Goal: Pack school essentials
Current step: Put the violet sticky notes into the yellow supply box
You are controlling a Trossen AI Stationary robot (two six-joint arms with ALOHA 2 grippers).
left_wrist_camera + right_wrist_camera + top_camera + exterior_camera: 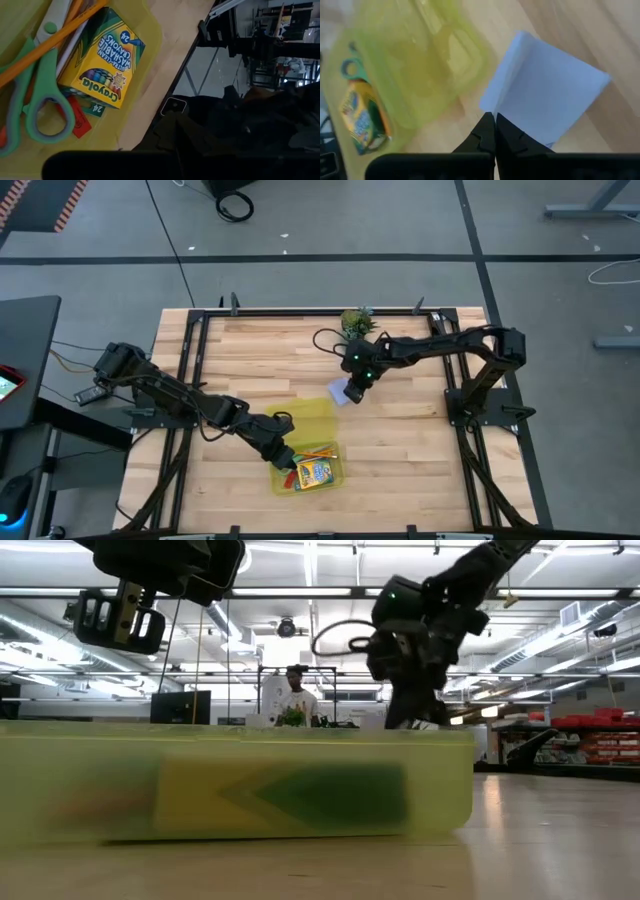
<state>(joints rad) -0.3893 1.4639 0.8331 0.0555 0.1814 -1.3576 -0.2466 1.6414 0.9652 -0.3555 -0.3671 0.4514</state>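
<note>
A translucent yellow case (338,472) lies open near the table's front, its lid (312,412) flat beside it. In it lie a yellow-green crayon box (102,65), green-handled scissors (35,90), orange pencils (55,40) and a small red block (77,117). My left gripper (284,454) hangs over the case's left end and touches nothing I can see; its shut fingers show dark in its wrist view. My right gripper (495,125) is shut on the pale blue note pad (547,92), just right of the lid. My right gripper pinches the note pad near one corner (496,109) between its two shut fingertips. The fingers slant down at it from above and from the table's right. The pad is tilted, spreading away beyond the fingertips; whether it is clear of the table I cannot tell.
A small green potted plant (358,323) stands at the table's far edge, behind my right arm. Black frame rails (190,360) run along the table's sides. Bare wood lies right of the case (420,450). A person (297,690) stands far off in the room.
</note>
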